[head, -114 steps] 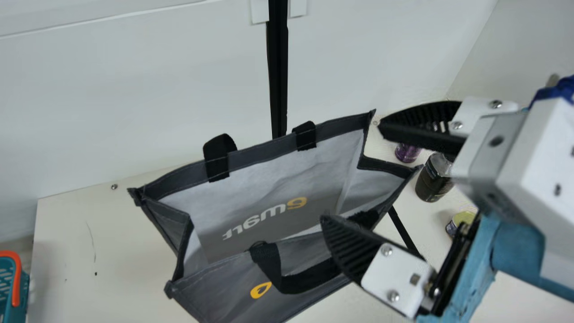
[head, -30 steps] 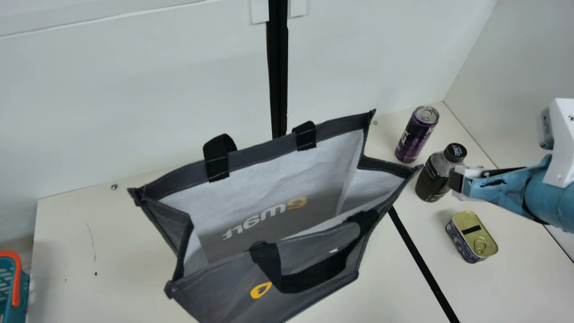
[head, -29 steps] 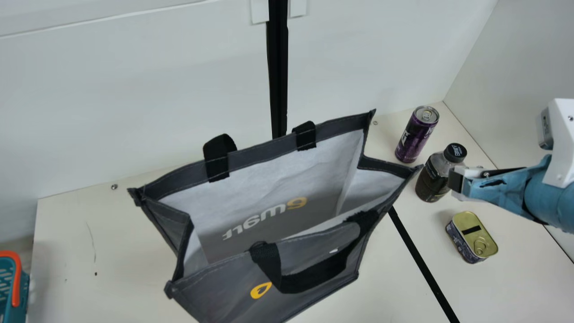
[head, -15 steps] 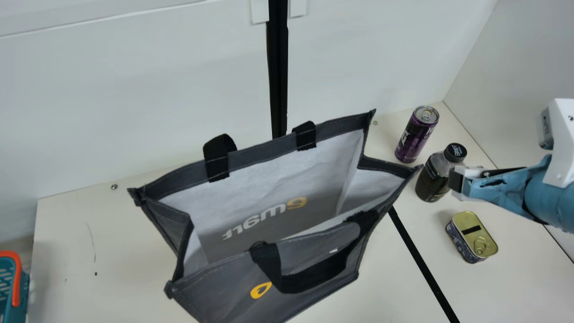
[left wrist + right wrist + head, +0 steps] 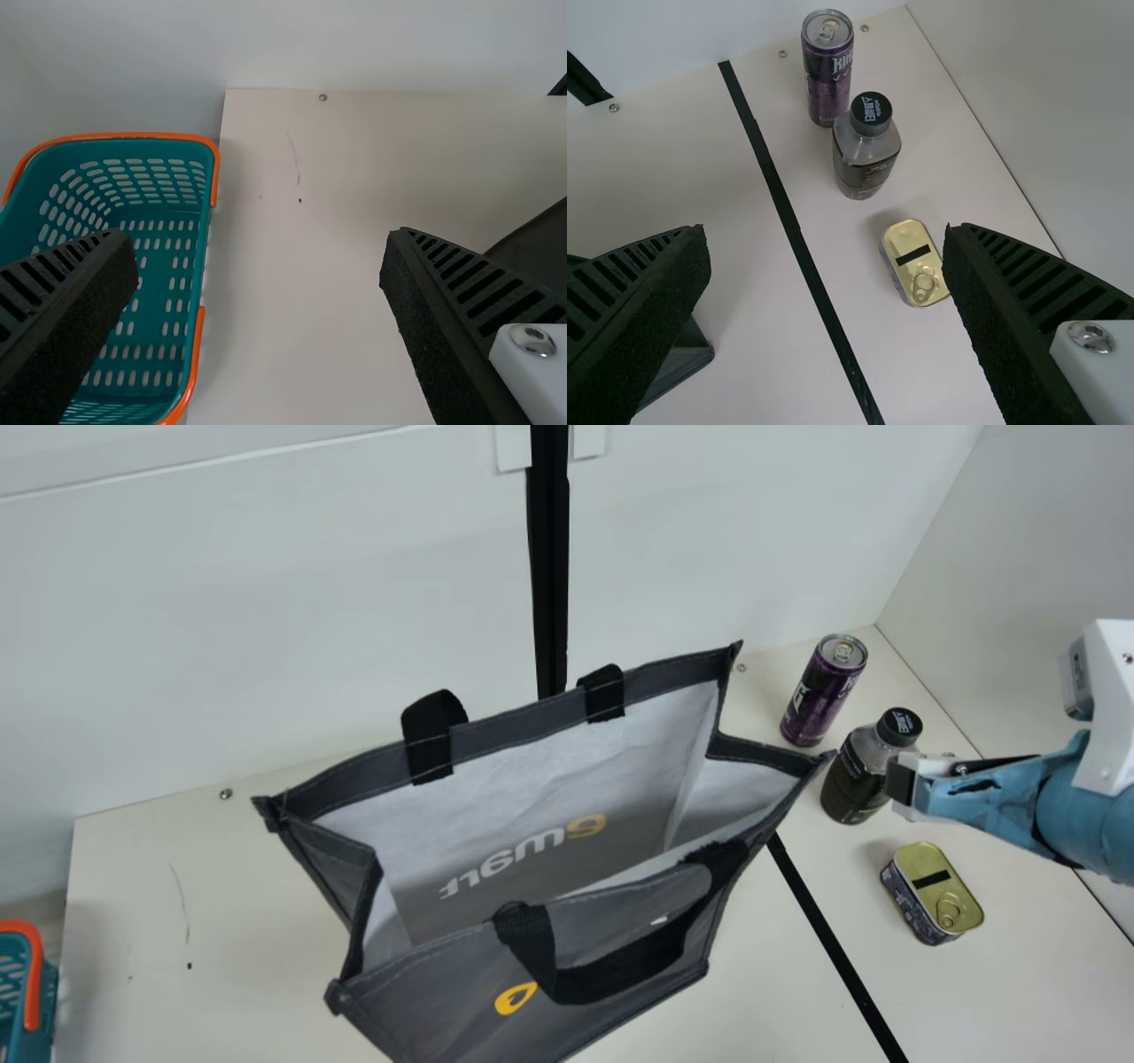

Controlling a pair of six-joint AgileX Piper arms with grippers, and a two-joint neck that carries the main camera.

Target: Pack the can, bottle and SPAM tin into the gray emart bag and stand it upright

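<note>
While the teal basket sits at the main view's left edge, the left end effector is spread wide and holds nothing. Next comes the gray emart bag, mouth up and gaping on the tabletop; its fabric walls look light and foldable, so a nudge could buckle them, and the rim or black handles seem the best hold. Right of it the purple can stands upright, probably full, slick and dentable: grip mid-body, gently. Just beside it, the black-capped bottle is upright too, likely weighty but slightly squeezable; take it below the shoulder. Nearer the robot, the SPAM tin lies flat, pull-ring up, stiff and low; its long sides should suit a pinch. Farthest right, the right end effector is released, its fingers well apart.
</note>
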